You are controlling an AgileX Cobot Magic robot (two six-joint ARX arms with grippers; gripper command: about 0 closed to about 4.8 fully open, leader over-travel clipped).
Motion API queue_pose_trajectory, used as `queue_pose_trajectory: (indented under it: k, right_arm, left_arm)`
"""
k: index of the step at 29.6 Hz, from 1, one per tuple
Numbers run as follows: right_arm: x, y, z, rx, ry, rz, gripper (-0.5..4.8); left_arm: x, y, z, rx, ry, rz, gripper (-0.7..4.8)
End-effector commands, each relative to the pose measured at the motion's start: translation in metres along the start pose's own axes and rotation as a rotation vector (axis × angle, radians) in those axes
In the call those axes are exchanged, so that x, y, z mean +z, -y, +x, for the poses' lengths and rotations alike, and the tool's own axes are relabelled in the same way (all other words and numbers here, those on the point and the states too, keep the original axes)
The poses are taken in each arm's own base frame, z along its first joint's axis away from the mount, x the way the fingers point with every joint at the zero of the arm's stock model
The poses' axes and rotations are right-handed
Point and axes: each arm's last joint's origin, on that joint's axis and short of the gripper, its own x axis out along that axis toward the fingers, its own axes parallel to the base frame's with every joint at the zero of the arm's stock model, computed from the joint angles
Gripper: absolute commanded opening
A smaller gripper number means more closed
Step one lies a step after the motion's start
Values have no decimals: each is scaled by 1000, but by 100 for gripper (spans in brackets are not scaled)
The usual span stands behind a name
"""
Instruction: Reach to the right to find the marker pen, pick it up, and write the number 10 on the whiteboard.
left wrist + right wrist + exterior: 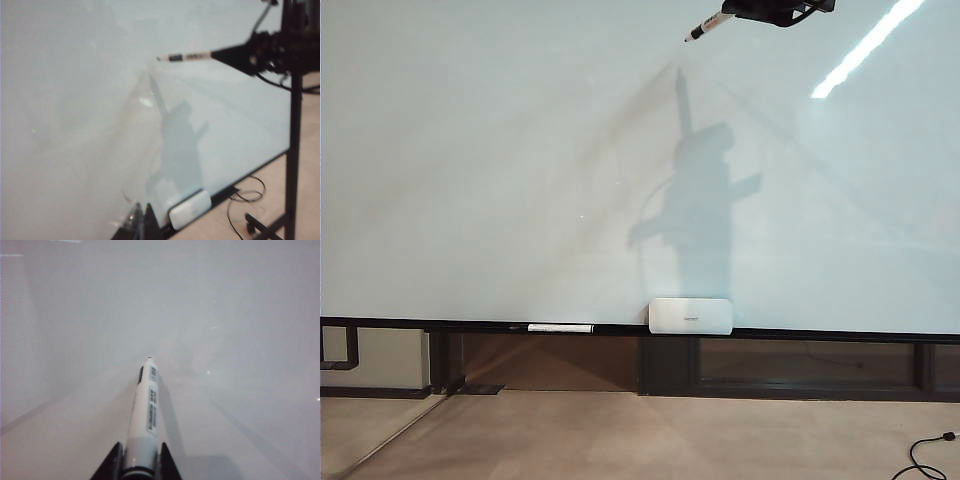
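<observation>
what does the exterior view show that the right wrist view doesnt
Only the exterior view shows the white box and long white stick on the black ledge, the arm's shadow, and the floor.

Only the right wrist view shows the right claw shut on the marker pen up close, with its printed label. The left claw appears in neither.

Both show the pen held by the right claw before the whiteboard, with no strokes visible.

An office or lab room: wall-wide whiteboard (520,150), eraser box (691,315), floor cable (925,455).

The right end effector (745,12) (at the top edge) grips the marker pen (708,27) before the whiteboard (500,160).
</observation>
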Motion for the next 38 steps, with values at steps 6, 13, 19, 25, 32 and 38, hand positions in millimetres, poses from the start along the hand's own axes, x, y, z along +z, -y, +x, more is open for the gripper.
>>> queue_pose_trajectory:
  k: [6,13,19,25,32,38]
  right_arm:
    - [20,-16,10,41,61,1,-3]
    - [26,-19,23,48,74,2,-3]
    - [33,-21,32,51,82,2,-3]
    - [37,-20,37,37,98,1,-3]
    - [33,-19,40,30,90,-5,-3]
    - [28,-18,44,28,94,-18,-3]
  left_arm:
    - [2,0,-1,-15,14,0,-6]
    - [3,1,-1,-47,21,-3,-6]
    - [3,2,-1,-57,24,-3,-6]
    - [3,2,-1,-57,25,-2,-6]
    - [3,2,-1,-60,27,5,-6]
    - [3,2,-1,-61,27,6,-6]
